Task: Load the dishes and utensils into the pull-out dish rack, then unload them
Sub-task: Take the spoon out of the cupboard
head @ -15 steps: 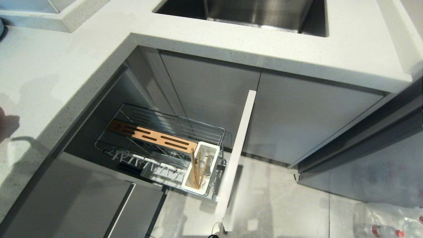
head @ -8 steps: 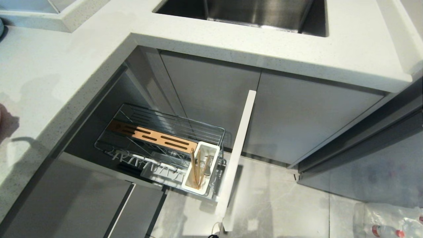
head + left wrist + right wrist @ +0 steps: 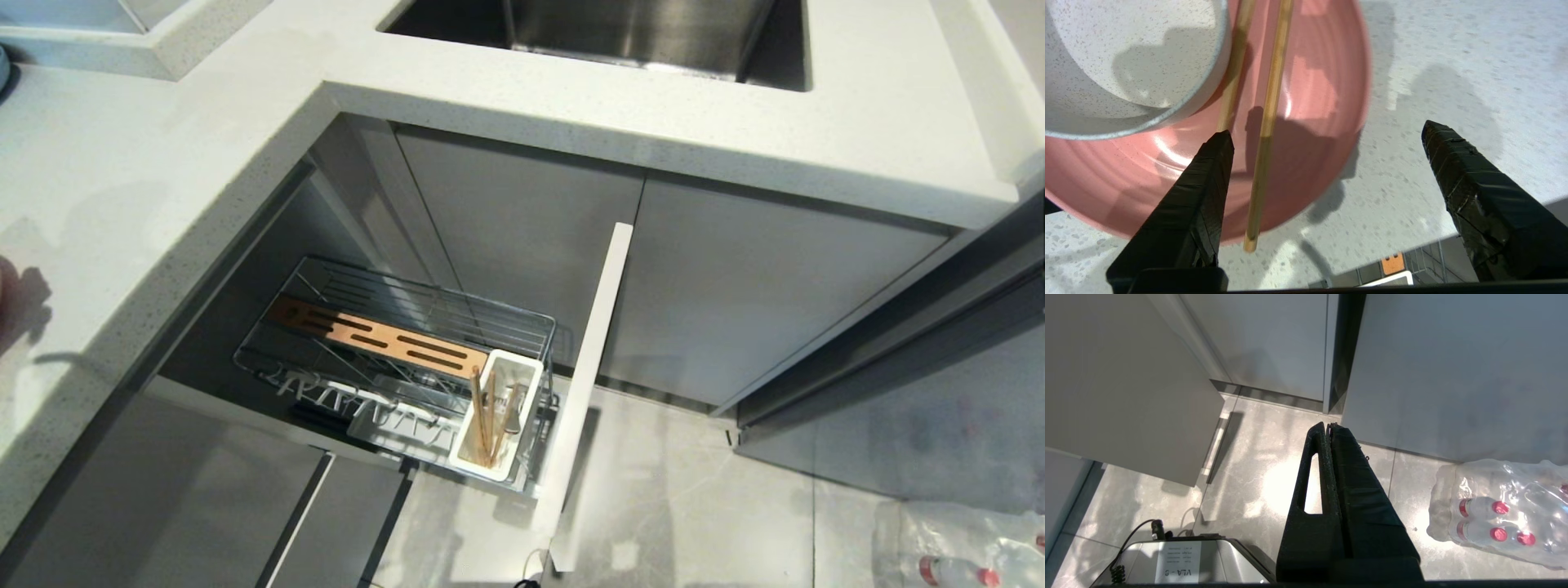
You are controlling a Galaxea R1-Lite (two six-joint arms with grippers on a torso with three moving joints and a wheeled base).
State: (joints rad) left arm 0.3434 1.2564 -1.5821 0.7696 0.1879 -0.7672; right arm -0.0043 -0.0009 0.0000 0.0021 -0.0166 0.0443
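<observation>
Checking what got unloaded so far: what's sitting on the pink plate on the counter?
On the pink plate sit the cream bowl and two wooden chopsticks lying across it. The bowl hides the plate beneath it, and the left end effector hangs open above.

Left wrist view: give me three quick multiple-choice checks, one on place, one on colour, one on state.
1. Where do the two chopsticks lie?
A. Across the pink plate
B. Inside the sink
C. On the floor

2. What colour is the plate under the bowl?
A. Green
B. Pink
C. Black

3. How does the left gripper stand?
A. Shut on the bowl
B. Shut on a chopstick
C. Open, holding nothing

Answers:
1 A: both sticks rest on the plate, one end reaching past its rim over the countertop.
2 B: the plate's surface shows pink beside the speckled white bowl.
3 C: the two black fingers stand wide apart with only plate and counter between them.

The right gripper hangs shut above the floor.
</observation>
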